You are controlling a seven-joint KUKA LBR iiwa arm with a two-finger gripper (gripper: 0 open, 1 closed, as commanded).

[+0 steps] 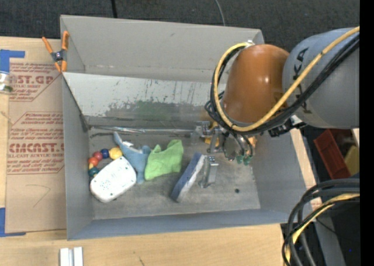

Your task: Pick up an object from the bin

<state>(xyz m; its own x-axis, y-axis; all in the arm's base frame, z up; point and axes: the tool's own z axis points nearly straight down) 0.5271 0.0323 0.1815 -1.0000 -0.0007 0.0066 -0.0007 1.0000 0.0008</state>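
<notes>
Farthest left of the gripper (pixel 208 172): small coloured beads (pixel 98 158) and a white rounded plastic case (pixel 113 180). Nearer it lie a pale blue soft item (pixel 133 155) and a crumpled green cloth (pixel 164 160). A slate-blue flat rectangular block (pixel 186 178) lies tilted, immediately left of the gripper and apparently touching it. Whether the gripper is spread or closed cannot be told.

In my bin (pixel 146 86) I count one white rounded box (pixel 113 180) at lower left, one green cloth (pixel 164 161), one pale blue piece (pixel 132 154), one grey-blue flat block (pixel 186 179), and one cluster of coloured beads (pixel 98 159), too small to count singly.
</notes>
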